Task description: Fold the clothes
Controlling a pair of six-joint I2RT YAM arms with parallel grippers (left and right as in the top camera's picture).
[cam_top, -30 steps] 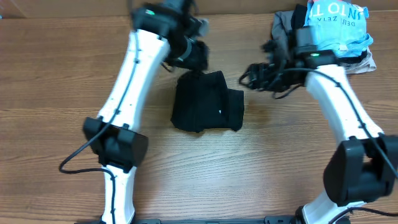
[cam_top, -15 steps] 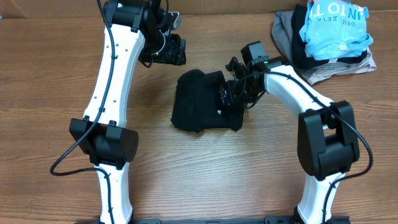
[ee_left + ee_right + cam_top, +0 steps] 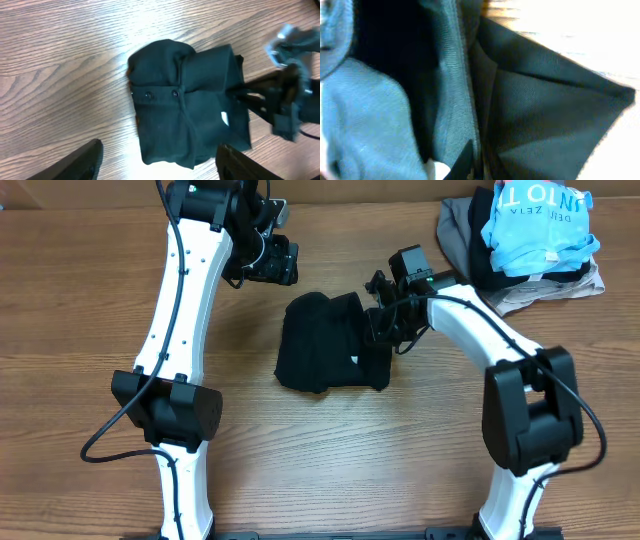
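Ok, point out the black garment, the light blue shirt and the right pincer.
black garment (image 3: 325,345), overhead view, middle of the folded bundle
light blue shirt (image 3: 540,220), overhead view, its crumpled middle on the pile
right pincer (image 3: 377,332), overhead view, tips at the bundle's right edge

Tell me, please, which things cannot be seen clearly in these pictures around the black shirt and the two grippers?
- Right gripper: overhead, its fingertips merge with the black shirt; open or shut is unclear.
- Right wrist view: only blurred dark fabric fills it, too close.
- Left gripper: overhead shows a dark lump; in the left wrist view the bottom edge cuts off its fingers.
- Clothes pile: the top edge cuts it.
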